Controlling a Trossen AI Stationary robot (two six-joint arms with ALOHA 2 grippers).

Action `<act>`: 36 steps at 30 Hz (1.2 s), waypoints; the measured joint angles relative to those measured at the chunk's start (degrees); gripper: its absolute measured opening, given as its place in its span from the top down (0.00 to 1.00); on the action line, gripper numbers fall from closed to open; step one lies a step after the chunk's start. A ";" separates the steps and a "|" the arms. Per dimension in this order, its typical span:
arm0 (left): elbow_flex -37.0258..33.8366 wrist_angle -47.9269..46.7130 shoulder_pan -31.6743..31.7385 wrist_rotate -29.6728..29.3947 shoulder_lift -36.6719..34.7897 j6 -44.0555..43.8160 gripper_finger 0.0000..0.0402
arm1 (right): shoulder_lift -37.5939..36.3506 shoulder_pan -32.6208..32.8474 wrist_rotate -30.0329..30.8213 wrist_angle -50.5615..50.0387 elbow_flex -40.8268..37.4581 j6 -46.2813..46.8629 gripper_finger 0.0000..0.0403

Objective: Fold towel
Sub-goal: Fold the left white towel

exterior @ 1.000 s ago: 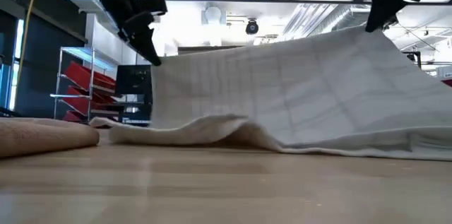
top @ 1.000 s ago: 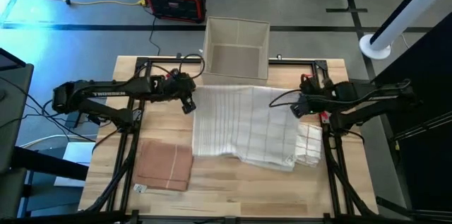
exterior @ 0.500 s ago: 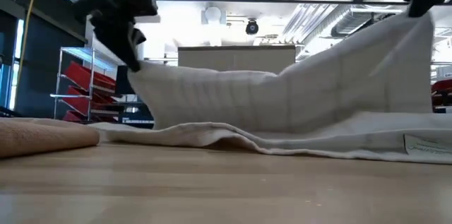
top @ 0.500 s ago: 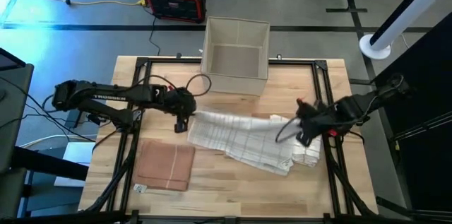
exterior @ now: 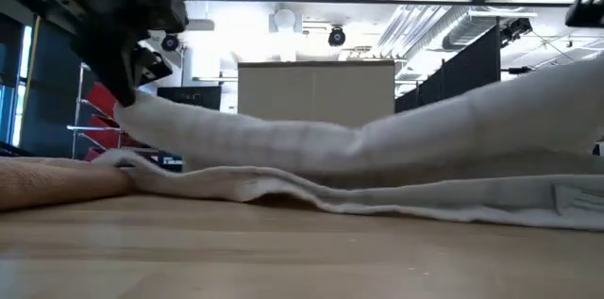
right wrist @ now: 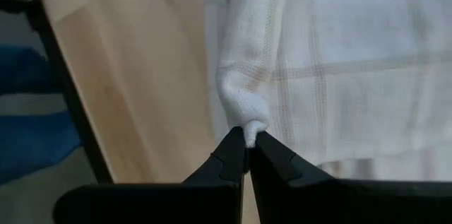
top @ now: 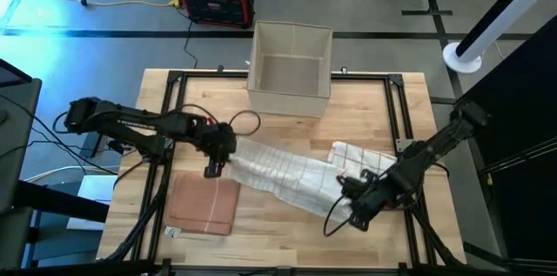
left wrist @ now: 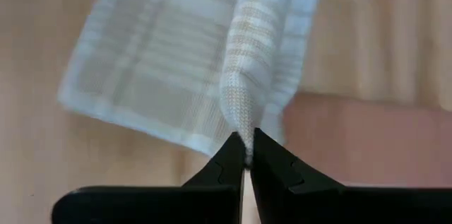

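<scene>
A white towel (top: 287,171) with thin checked lines is stretched aslant across the middle of the table; in the low view the towel (exterior: 377,148) sags between two raised corners over its lower layer on the wood. My left gripper (top: 213,168) is shut on its left corner, just above a brown folded cloth (top: 204,206). My right gripper (top: 355,215) is shut on the other raised corner, near the table's front right. My left gripper pinches a bunched corner of the towel (left wrist: 240,114) between its two fingertips, slanting down from above. The corner is lifted off the table and the cloth runs away from it in a ridge. My right gripper pinches a small bunched tip of the towel's corner (right wrist: 245,119) between its fingertips, pointing steeply down. That corner is held clear of the wood, and the cloth hangs slack from it.
An open beige box (top: 290,67) stands at the table's far edge. The brown folded cloth lies at the front left, right under my left gripper. A black frame (top: 165,180) runs along both sides of the table. Bare wood shows along the near edge.
Both grippers have come down and toward the table's near edge, the right one much farther, each still shut on its corner. The towel's raised edge has been drawn over its lower layer, which stays on the table, so the spread sheet has narrowed into a slanting band.
</scene>
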 joint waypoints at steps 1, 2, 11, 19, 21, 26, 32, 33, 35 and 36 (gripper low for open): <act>-0.41 0.97 -0.98 0.03 0.00 -0.45 0.99 | 1.11 0.17 -0.83 0.81 0.00 -0.22 1.00; -1.04 2.52 -1.82 0.04 0.00 -0.66 0.99 | 2.25 0.40 -1.40 1.21 0.00 -0.30 1.00; -3.91 3.47 -5.24 1.86 0.00 -3.65 0.91 | 10.15 1.20 -11.53 8.94 0.00 -1.02 0.99; -3.91 -0.34 -6.08 7.10 0.00 -5.24 0.69 | 12.55 1.22 -17.23 14.88 0.00 4.93 0.73; -3.91 -1.14 -5.88 6.41 0.00 -5.27 0.64 | 12.28 1.22 -18.89 14.85 0.00 7.92 0.65; -1.93 -3.04 -4.43 2.28 0.00 -5.70 0.59 | 10.36 1.35 -27.18 14.72 1.73 11.01 0.49; 0.09 2.83 -3.83 -3.09 0.28 -0.53 0.63 | 8.16 4.10 -7.74 9.81 5.61 22.79 0.51; 0.09 4.58 -3.67 -3.07 0.54 0.61 0.65 | 8.37 4.44 -4.56 9.07 5.43 25.76 0.54; 0.09 6.85 -3.48 -2.95 1.49 2.50 0.71 | 9.45 4.89 0.26 9.47 5.35 30.48 0.63; 0.09 7.75 -3.43 -2.99 2.29 3.32 0.74 | 10.29 5.19 2.10 9.60 5.38 32.30 0.69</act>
